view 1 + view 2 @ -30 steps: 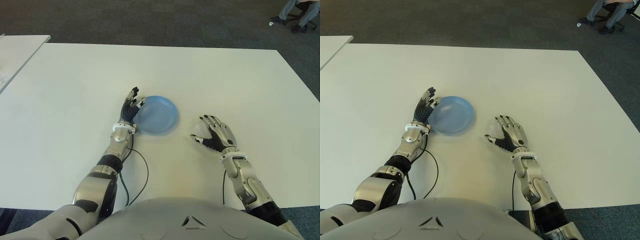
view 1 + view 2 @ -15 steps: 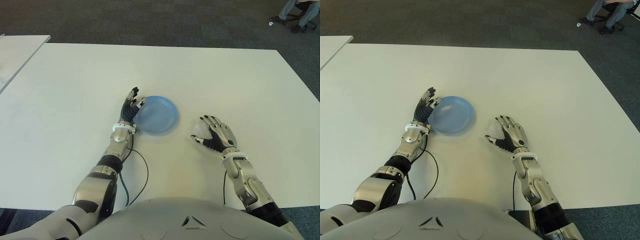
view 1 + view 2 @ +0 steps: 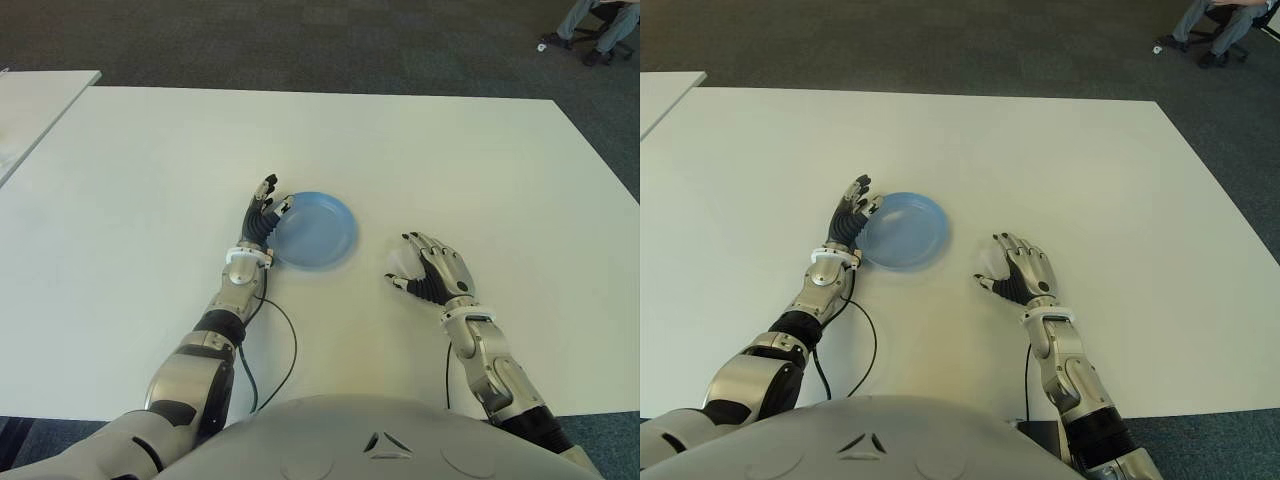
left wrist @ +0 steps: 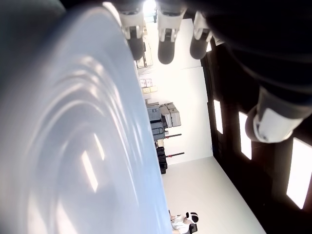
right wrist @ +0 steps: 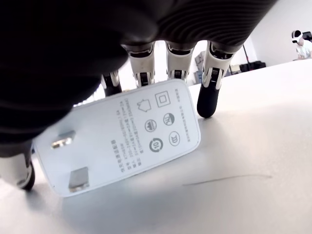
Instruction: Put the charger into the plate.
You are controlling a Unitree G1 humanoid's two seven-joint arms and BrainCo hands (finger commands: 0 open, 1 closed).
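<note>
Right hand (image 3: 432,270) palm down on the table (image 3: 480,160), right of the plate (image 3: 318,229) and apart from it. Fingers (image 5: 209,92) half curled over the charger (image 5: 122,139), tips down on the table around it, thumb at the pronged end; not clearly clamped, more a loose cage. Charger flat on the table under the palm, outside the plate. Left hand (image 3: 262,214) at the plate's left rim, fingers straight and a little spread, holding nothing.

One charger, white, two metal prongs. One plate, blue, nothing in it. Two black cables (image 3: 285,350) beside the left forearm.

Printed on the charger: rows of small text, too fine to read, plus a house icon, a double square and several round marks.
</note>
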